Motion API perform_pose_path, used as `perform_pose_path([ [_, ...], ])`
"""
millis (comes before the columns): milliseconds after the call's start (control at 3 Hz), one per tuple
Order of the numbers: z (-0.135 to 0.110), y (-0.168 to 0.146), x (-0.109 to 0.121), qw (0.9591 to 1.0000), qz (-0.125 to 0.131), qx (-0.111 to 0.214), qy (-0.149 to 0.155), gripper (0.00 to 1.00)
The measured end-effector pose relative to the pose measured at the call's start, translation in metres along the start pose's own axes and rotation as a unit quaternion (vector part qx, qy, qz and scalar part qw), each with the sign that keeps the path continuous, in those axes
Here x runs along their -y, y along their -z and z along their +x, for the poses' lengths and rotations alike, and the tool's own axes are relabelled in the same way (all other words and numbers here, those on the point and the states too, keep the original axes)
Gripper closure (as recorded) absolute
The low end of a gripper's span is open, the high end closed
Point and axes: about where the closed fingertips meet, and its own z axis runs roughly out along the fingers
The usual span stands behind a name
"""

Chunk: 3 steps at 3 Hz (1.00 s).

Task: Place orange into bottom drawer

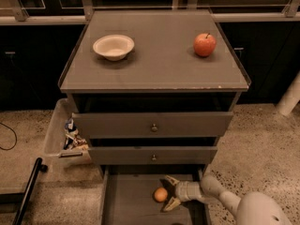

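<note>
The orange (161, 194) lies on the flat gray floor of the pulled-out bottom drawer (126, 205), near its middle. My gripper (169, 192) reaches in from the lower right and sits just right of the orange. Its fingers (171, 203) are spread apart, one behind and one in front of the fruit, and they do not clasp it. The white arm (225, 198) runs off toward the bottom right corner.
A red-orange apple (205, 44) and a white bowl (113, 47) sit on the cabinet top. Two brass-knobbed drawers (153, 127) stand above the open one. A clear bin (63, 135) with packets hangs on the cabinet's left. A black bar (28, 191) leans at lower left.
</note>
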Motion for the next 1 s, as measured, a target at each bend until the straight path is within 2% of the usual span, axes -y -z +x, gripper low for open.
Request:
perform_pose_path([
  [333,-0.004,0.005,0.000,1.0000,0.001,0.003,0.003,0.00],
  [667,-0.010,0.038,0.003,0.9996,0.010,-0.007,0.024,0.00],
  [1000,-0.018,0.093,0.004,0.9977,0.026,-0.036,0.050,0.00],
])
